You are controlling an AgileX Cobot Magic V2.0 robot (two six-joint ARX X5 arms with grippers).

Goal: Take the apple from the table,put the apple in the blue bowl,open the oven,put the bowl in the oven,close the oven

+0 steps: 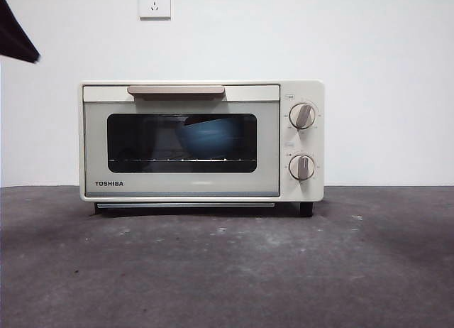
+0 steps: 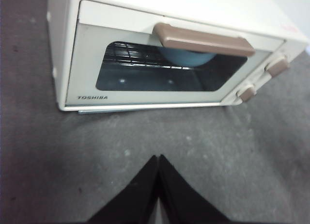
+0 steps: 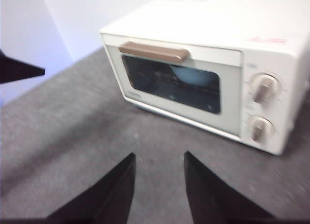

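Looking outward from our grippers, we find bare tabletop [image 1: 227, 271] first. Our left gripper [image 2: 158, 158] has its jaws pressed together, our right gripper [image 3: 157, 158] has them spread, and neither holds anything. Ahead of both, well apart, stands the oven [image 1: 202, 140] with its door shut. Behind the glass the blue bowl [image 1: 209, 138] sits on the rack. We cannot make out the apple; we judge it lies in the bowl. Nothing seems left to do.

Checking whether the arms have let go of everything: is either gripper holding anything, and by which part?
Nothing is held. The left gripper is shut on nothing and the right gripper is open, both clear of the closed oven.
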